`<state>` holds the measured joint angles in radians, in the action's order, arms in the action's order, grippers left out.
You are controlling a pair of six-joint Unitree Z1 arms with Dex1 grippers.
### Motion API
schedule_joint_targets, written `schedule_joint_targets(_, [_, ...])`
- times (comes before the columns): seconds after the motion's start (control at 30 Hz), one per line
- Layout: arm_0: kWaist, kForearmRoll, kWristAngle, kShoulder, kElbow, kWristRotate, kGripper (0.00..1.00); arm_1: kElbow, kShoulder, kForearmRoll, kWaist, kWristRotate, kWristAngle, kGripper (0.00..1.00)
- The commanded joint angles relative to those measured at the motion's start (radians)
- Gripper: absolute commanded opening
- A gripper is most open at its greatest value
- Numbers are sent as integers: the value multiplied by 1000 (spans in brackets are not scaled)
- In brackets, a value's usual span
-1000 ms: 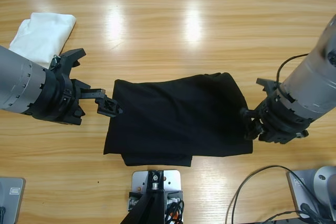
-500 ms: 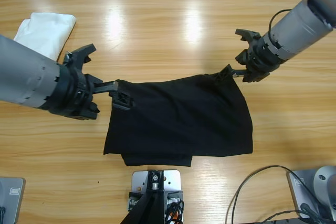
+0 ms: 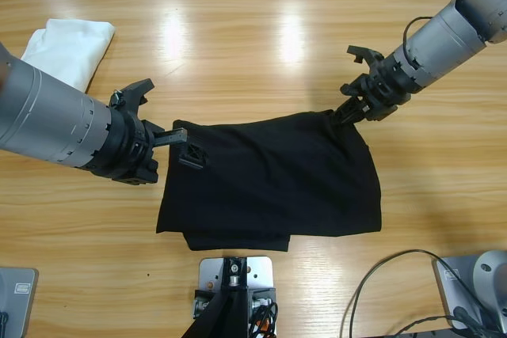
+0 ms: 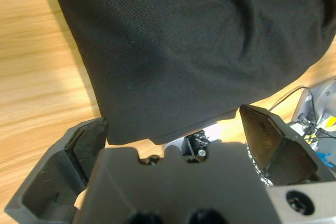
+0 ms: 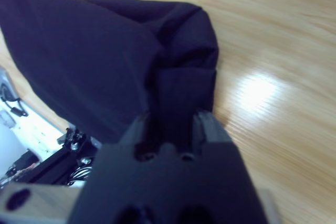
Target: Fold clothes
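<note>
The clothes [image 3: 269, 184] are a black garment lying folded into a rough rectangle on the wooden table [image 3: 261, 45]; collar and logo are hidden. My left gripper [image 3: 188, 150] sits at the garment's back left corner, open; in the left wrist view the clothes [image 4: 199, 40] lie on the table below the wide-spread jaws of the left gripper [image 4: 176, 125]. My right gripper [image 3: 342, 113] is at the back right corner, shut on a bunched fold. The right wrist view shows the clothes [image 5: 105, 51] pinched in the right gripper [image 5: 176, 118].
A white folded garment [image 3: 63, 53] lies at the table's back left, behind the left arm. A black cable [image 3: 380, 282] loops over the front right part of the table. Bare wood stretches behind the black garment.
The right arm swung from the garment's right front edge to its back right corner and shut on it. The left gripper slid right, onto the back left corner.
</note>
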<state>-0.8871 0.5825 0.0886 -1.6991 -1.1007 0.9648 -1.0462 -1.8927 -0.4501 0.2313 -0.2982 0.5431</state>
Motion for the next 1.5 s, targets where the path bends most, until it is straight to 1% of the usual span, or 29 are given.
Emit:
schedule_joint_targets(0.03, [-10,-14,20,-32,43,8,991,59,-72,45,-110,31,18,0])
schedule_joint_targets(0.1, [-10,-13,22,-25,44,8,991,64,-54,81,-145,-2,-14,0])
schedule_joint_targets(0.23, [-24,-13,23,-28,44,12,991,51,-23,111,-170,-74,-31,0])
schedule_joint_targets(0.27, [-27,-15,23,-29,44,14,991,48,-33,111,-169,-90,-19,144])
schedule_joint_targets(0.3, [-27,-15,23,-31,43,14,991,50,-40,108,-162,-93,-3,829])
schedule_joint_targets(0.33, [-27,-14,23,-30,43,15,991,55,-41,94,-152,-98,-4,1000])
schedule_joint_targets(0.43, [-27,-13,21,-27,52,27,991,66,-35,29,-143,-114,-23,1000])
schedule_joint_targets(0.53, [-27,-13,-3,-24,69,66,991,66,12,-52,-141,-113,-54,1000])
schedule_joint_targets(0.6, [-14,-13,-30,-16,80,107,991,61,111,-110,-141,-112,-95,1000])
schedule_joint_targets(0.63, [-2,-13,-43,-14,82,119,987,53,189,-130,-140,-105,-107,1000])
schedule_joint_targets(0.67, [16,-14,-56,-16,81,120,942,46,252,-150,-133,-96,-107,1000])
schedule_joint_targets(0.73, [53,-23,-61,-38,81,93,810,14,384,-215,-104,-56,-108,1000])
schedule_joint_targets(0.77, [77,-27,-39,-46,82,69,780,7,438,-244,-93,-48,-107,1000])
schedule_joint_targets(0.8, [93,-28,-21,-45,86,38,780,8,474,-275,-87,-41,-109,1000])
schedule_joint_targets(0.87, [128,-60,20,-34,115,-50,780,45,497,-295,-87,-31,-113,1000])
schedule_joint_targets(0.9, [144,-106,59,-36,144,-92,776,72,503,-295,-87,-30,-117,1000])
schedule_joint_targets(0.97, [152,-195,112,-51,203,-110,775,122,514,-294,-87,-30,-132,1000])
schedule_joint_targets(1.1, [152,-385,133,-60,347,-71,775,157,546,-295,-87,-33,-130,1000])
schedule_joint_targets(1.17, [152,-471,143,-74,396,-59,775,160,547,-298,-87,-33,-130,1000])
schedule_joint_targets(1.33, [152,-703,163,-178,468,-29,775,173,547,-302,-87,-33,-130,1000])
schedule_joint_targets(1.43, [152,-764,170,-203,472,-15,772,175,547,-308,-87,-33,-131,1000])
schedule_joint_targets(1.47, [152,-779,176,-206,474,-10,712,173,545,-307,-87,-33,-132,1000])
schedule_joint_targets(1.5, [152,-805,202,-215,476,-9,512,173,540,-306,-87,-33,-132,1000])
